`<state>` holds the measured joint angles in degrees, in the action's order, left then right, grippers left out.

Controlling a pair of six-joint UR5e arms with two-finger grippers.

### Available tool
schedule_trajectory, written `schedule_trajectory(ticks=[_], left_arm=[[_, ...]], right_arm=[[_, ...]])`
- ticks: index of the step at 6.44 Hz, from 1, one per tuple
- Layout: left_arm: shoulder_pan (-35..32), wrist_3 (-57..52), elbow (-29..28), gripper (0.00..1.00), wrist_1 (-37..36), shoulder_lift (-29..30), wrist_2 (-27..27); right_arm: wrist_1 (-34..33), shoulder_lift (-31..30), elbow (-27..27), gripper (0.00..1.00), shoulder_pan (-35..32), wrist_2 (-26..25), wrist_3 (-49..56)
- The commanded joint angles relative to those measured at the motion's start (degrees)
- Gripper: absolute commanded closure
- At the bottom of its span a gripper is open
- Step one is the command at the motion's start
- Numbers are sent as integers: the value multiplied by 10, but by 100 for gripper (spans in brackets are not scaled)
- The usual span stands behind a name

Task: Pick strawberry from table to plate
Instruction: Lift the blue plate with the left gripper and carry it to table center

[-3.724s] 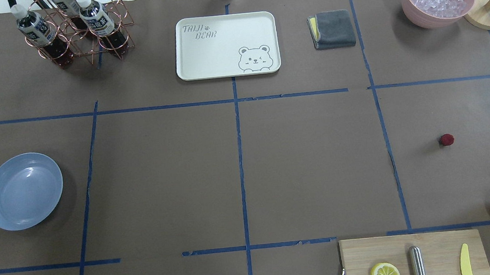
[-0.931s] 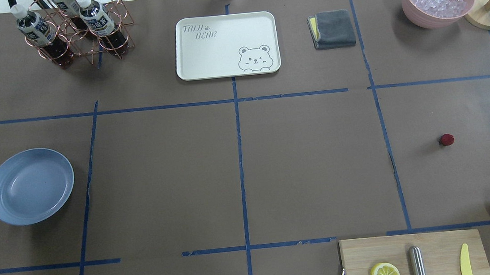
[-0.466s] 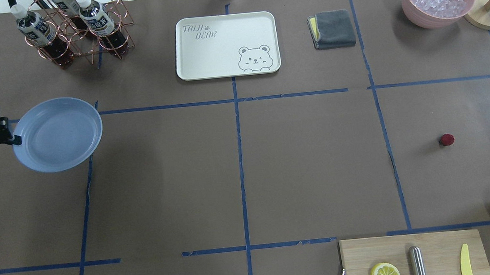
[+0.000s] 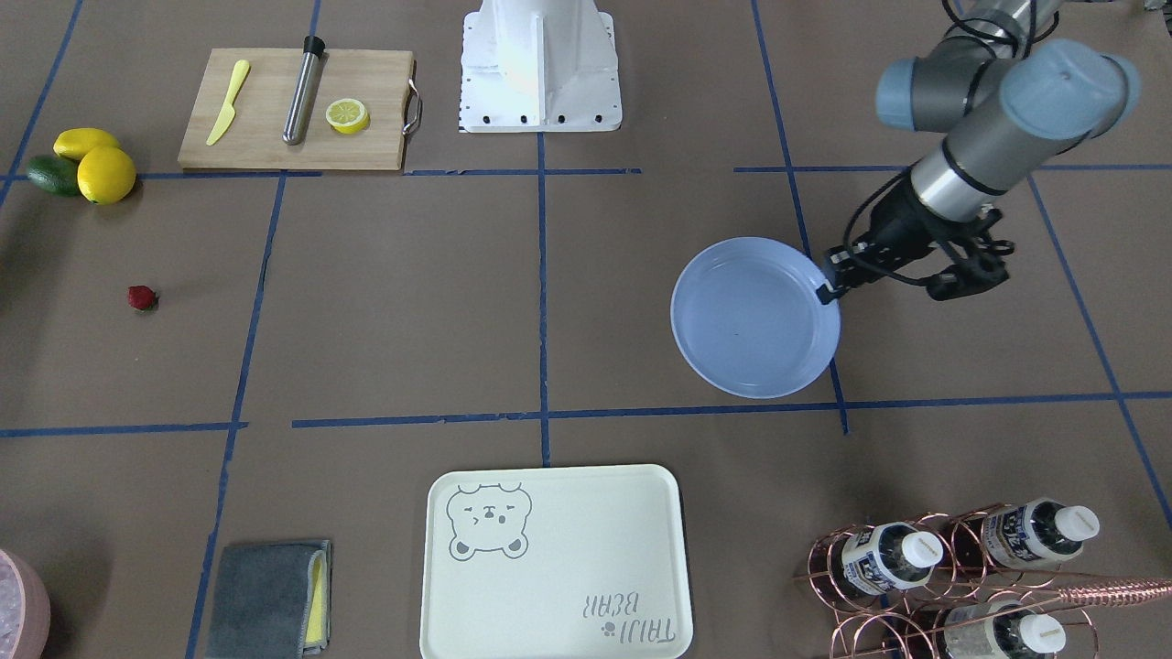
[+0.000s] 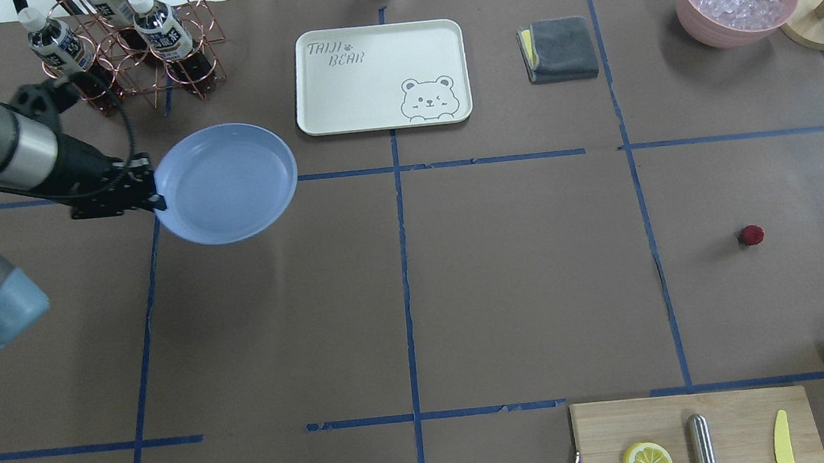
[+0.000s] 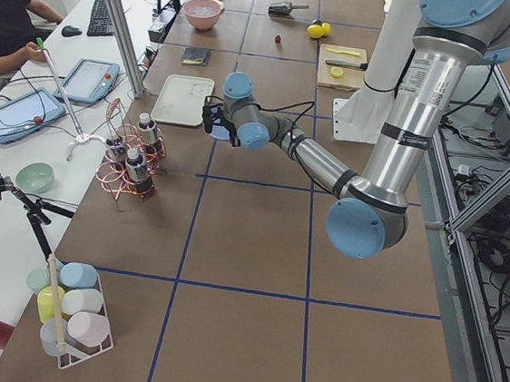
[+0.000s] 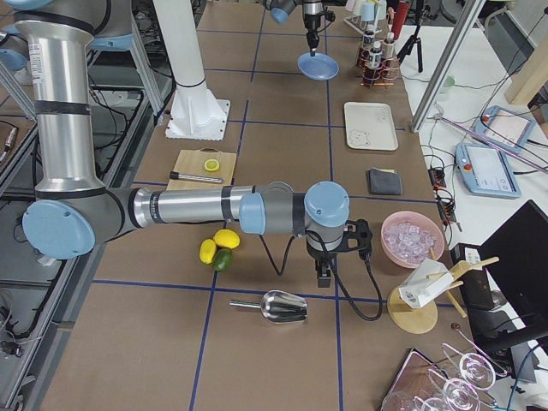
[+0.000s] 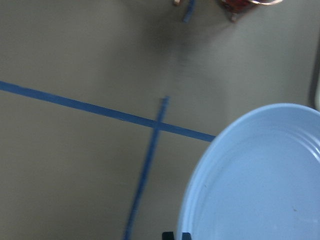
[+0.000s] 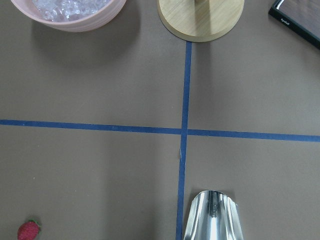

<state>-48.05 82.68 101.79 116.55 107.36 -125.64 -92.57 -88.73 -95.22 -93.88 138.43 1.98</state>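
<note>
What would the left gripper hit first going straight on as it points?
The plate, whose rim it grips, sits directly ahead of the left gripper. Beyond it the line looks free over bare table, though depth is unclear.

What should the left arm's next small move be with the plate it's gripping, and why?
Probably carry the round light-blue plastic plate rightward toward the middle. The left tool pinches its rim and it is empty, while the tiny dark-red strawberry lies on the brown paper-covered table far on the robot's right; closing that gap shortens the berry's trip.
</note>
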Motion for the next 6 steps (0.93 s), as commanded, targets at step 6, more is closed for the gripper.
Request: schedule_trajectory(ticks=[6], left_arm=[[236,222,-54,100,3,117,197]], right_arm=[[-1,-1,5,0,4,20,-1]])
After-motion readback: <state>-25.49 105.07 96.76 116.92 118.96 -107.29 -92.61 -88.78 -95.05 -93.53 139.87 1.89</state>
